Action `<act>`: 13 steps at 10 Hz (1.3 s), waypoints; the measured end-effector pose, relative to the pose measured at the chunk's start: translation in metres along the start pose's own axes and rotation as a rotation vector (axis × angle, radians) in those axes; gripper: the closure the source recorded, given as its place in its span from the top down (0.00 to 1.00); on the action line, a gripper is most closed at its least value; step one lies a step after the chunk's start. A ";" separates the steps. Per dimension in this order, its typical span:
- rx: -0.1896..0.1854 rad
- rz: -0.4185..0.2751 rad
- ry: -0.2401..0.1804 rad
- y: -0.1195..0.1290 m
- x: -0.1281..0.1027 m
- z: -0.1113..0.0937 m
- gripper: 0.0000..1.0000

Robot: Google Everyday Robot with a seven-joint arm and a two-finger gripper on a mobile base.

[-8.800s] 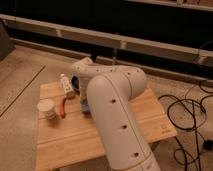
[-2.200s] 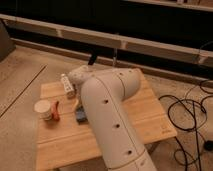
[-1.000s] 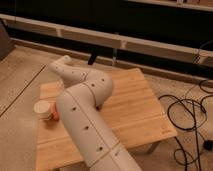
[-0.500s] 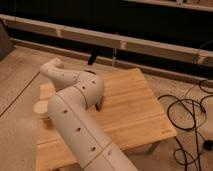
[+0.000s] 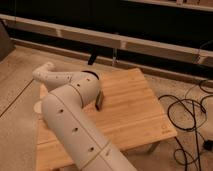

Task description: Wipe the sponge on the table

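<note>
My big white arm (image 5: 75, 120) fills the left half of the wooden table (image 5: 135, 107), with its elbow (image 5: 48, 75) bent over the table's far left corner. A small dark shape pokes out at the arm's right edge and rests on the tabletop. It appears to be a separate object, lying on the table near its middle. The sponge is hidden behind the arm, or it is part of that dark shape; I cannot tell which.
The pale rim of a cup (image 5: 37, 106) shows at the table's left edge behind the arm. Black cables (image 5: 190, 117) loop on the floor to the right. A dark wall with metal rails (image 5: 125, 42) runs behind the table.
The arm has swung left across the table. Its elbow now covers the far left corner, hiding the bottle, the orange thing and most of the cup.
</note>
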 end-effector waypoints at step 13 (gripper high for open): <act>-0.036 0.236 0.013 -0.120 0.060 0.030 0.00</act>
